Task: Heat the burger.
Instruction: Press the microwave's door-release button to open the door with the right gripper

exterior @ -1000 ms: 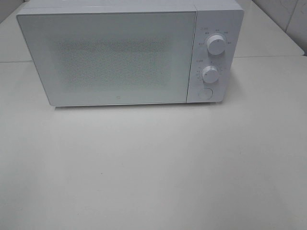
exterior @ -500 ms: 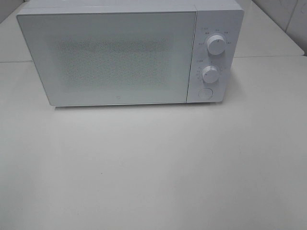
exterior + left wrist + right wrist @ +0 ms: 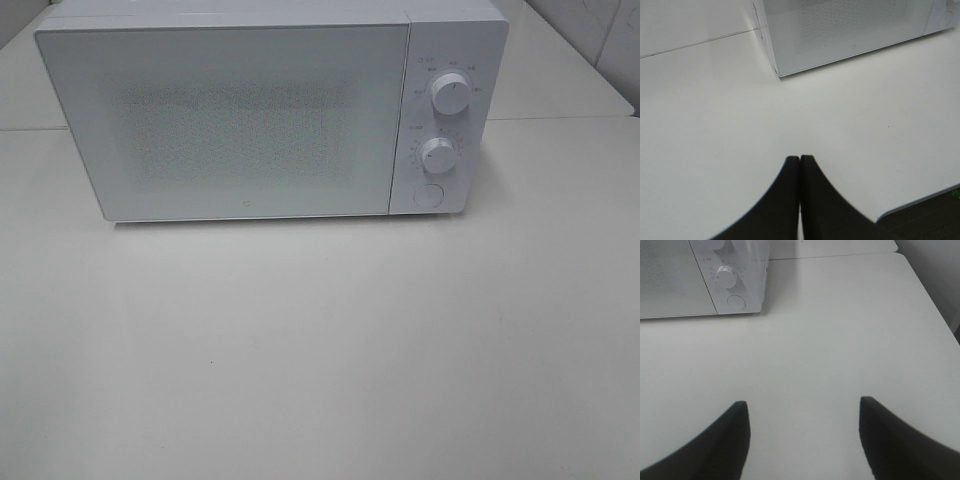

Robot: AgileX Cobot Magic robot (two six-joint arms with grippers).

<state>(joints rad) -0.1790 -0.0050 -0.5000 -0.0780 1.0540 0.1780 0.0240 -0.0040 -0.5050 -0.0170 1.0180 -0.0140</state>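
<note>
Nothing is shifting between the earlier overhead pictures and this one: the microwave [image 3: 250, 120] is sitting in the same spot at the back of the white tabletop [image 3: 320, 350]. On the left, the left pincer [image 3: 800, 159] is hanging over bare tabletop, clenched on nothing, its two dark fingertips pressing flat against each other. It is pointing toward the microwave's left front corner and is well apart from it. Moving right, the microwave's frosted door [image 3: 225, 120] is standing closed and filling most of the front. Right of the door, the control panel is carrying an upper knob [image 3: 452, 96], a lower knob [image 3: 438, 154] and a round button [image 3: 428, 196] below them. Farthest right, the right pincer [image 3: 802, 404] is hovering released, its fingertips spread wide over bare tabletop and gripping nothing, apart from the microwave's panel end. Where the burger is lying cannot be told: no view is showing it.
</note>
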